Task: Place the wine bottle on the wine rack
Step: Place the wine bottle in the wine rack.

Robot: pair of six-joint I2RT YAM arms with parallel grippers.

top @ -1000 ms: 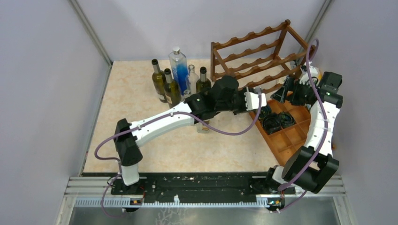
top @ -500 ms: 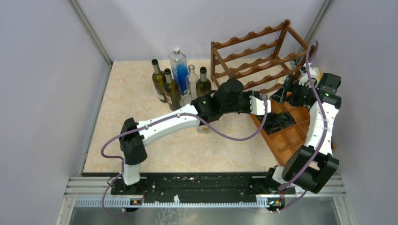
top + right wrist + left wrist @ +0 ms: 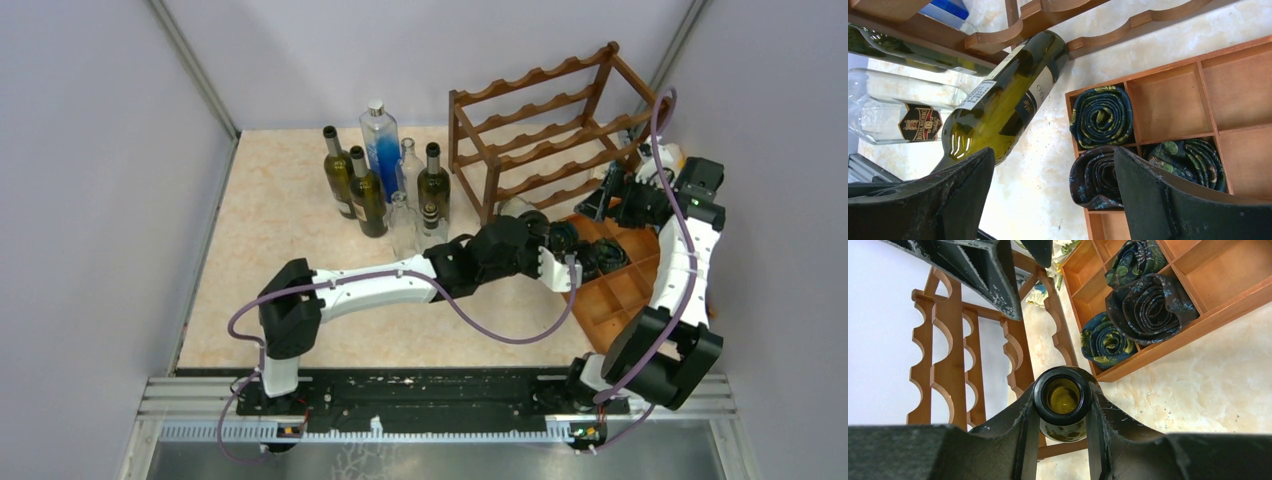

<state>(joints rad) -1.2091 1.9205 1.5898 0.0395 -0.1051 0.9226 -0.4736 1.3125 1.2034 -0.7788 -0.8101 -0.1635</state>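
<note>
Olive-green wine bottle (image 3: 1003, 107), reddish-brown wine rack (image 3: 948, 340), navy floral fabric rolls (image 3: 1148, 302), beige marbled table (image 3: 290, 220).

Dark green glass wine bottles (image 3: 365, 195): four, three upright and one tilted
Clear glass bottles (image 3: 381, 140): four, one showing blue
Bottles in all: eight
Dark reddish-brown wooden wine rack with scalloped rails (image 3: 950, 365): one
Flat wooden compartment tray (image 3: 1168, 102): one
Rolled dark blue patterned fabric bundles (image 3: 1148, 305): three
White-and-black robot arms (image 3: 370, 285): two

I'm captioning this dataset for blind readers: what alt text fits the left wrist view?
The left claw grips the open mouth of a green wine bottle before the wooden wine rack. At upper right, a compartment tray holds rolled dark ties.
</note>
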